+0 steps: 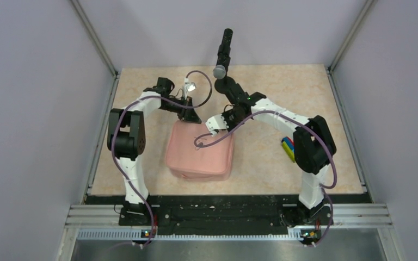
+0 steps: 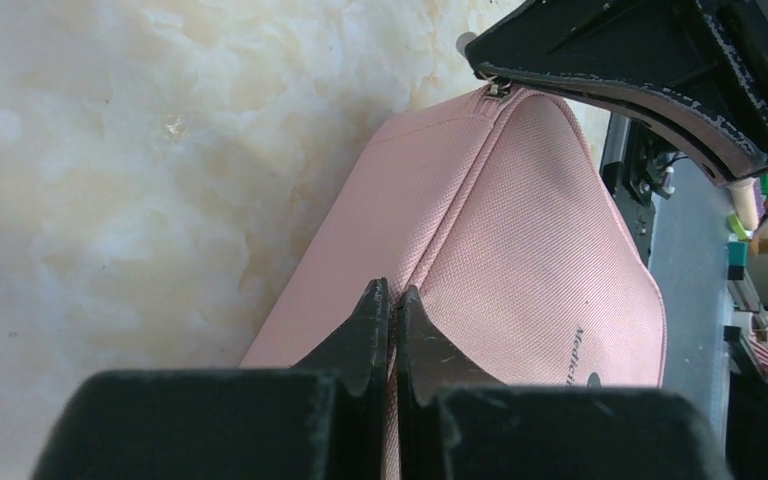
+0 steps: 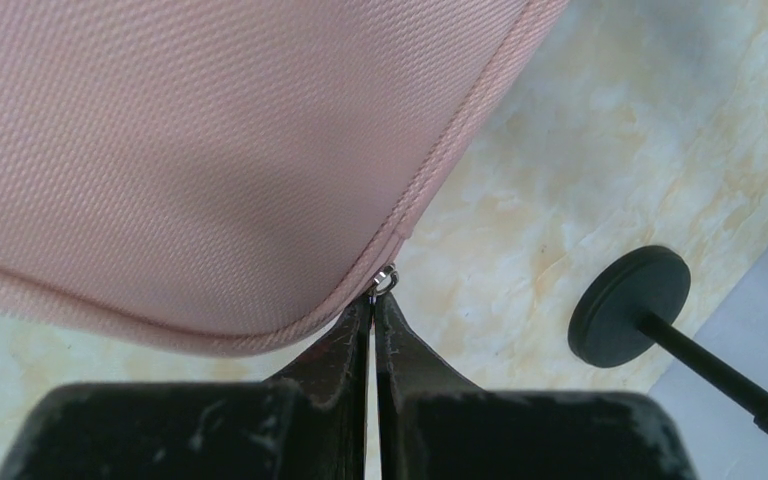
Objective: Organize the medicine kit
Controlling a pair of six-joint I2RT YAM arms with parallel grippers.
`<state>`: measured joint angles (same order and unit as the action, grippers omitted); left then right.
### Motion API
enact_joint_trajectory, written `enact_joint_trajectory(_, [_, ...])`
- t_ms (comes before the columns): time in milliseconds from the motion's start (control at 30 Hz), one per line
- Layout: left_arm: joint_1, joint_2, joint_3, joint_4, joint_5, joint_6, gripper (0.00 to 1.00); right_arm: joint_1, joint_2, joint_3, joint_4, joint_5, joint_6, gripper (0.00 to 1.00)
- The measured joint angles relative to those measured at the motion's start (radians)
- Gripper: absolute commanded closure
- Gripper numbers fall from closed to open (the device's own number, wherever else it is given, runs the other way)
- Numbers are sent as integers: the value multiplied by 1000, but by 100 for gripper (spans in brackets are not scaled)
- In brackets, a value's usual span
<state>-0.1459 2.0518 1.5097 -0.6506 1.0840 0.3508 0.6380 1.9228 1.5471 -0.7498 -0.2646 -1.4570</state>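
A: Left gripper (image 2: 393, 300)?
B: Clenched tight at the medicine kit's (image 1: 201, 155) far-left seam — any pinch hidden. Kit sits mid tabletop (image 1: 261, 168).
A: Right gripper (image 3: 371, 305)?
B: Clamped on the zip pull (image 3: 384, 281), far-right corner — toy block (image 1: 288, 148) half hidden behind that arm.

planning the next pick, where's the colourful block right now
Top view: the colourful block sits right of the pink medicine kit, partly hidden behind the right arm.

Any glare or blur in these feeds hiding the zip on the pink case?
Top external: even light, one small glare spot beyond the medicine kit. Left wrist: tabletop washed out, kit weave sharp. Right wrist: zipper pull crisp, soft shadow on the kit.
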Motion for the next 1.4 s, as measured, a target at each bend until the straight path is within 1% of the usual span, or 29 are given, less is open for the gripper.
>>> enact_joint_trajectory(100, [-2, 4, 8, -17, 2, -3, 100, -13, -48, -61, -3, -7, -35, 100])
enact_joint_trajectory(267, [-7, 3, -3, 5, -30, -39, 100, -21, -143, -170, -62, -19, -70, 100])
enact_joint_trajectory(367, [14, 0, -41, 86, -98, -76, 100, -21, -185, -213, -119, -32, -64, 100])
enact_joint_trajectory(500, [60, -2, -112, 162, -159, -146, 100, -24, -223, -257, -176, -45, 10, 100])
enact_joint_trajectory(533, [68, -3, -126, 175, -162, -166, 95, -26, -227, -259, -185, -51, 38, 100])
enact_joint_trajectory(567, [79, -6, -142, 195, -164, -195, 85, -27, -229, -260, -193, -57, 76, 100])
enact_joint_trajectory(633, [91, -16, -168, 236, -168, -259, 67, -30, -229, -262, -186, -63, 152, 100])
enact_joint_trajectory(667, [95, -27, -183, 260, -171, -298, 62, -31, -230, -265, -181, -64, 177, 100])
enact_joint_trajectory(733, [100, -58, -206, 294, -177, -358, 56, -33, -234, -270, -169, -66, 224, 100])
enact_joint_trajectory(900, [104, -152, -218, 351, -170, -437, 56, -45, -250, -291, -155, -84, 263, 100])
enact_joint_trajectory(1067, [111, -194, -209, 347, -154, -461, 56, -118, -254, -312, -160, -216, 253, 100])
enact_joint_trajectory(1133, [116, -198, -208, 318, -143, -450, 56, -145, -254, -319, -164, -265, 244, 100])
enact_joint_trajectory(1200, [123, -198, -199, 256, -130, -412, 56, -159, -254, -329, -162, -304, 233, 100])
enact_joint_trajectory(1400, [128, -209, -177, 99, -115, -321, 56, -172, -245, -351, -153, -386, 211, 100])
